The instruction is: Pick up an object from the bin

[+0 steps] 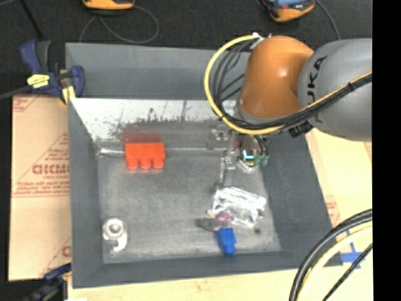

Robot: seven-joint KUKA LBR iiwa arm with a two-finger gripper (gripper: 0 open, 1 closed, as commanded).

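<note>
Four things lay on the bin (188, 61) floor: an orange-red block (145, 155) upper left, a white round piece (114, 231) lower left, a crinkled clear bag (239, 204) lower centre-right, and a blue cap-like piece (226, 241) just below it. The arm's gripper (241, 162) sat under the orange wrist cover (270, 74), right of centre near the back wall and just above the bag in frame. Nothing was seen in it, and I couldn't tell if it was open or closed. Likely target was the bag, being nearest.

Risks, my read:
- slick film could slip from a pinch, or only a corner could catch
- the blue piece could be dragged along
- a descent this near the back wall could scrape it
</note>
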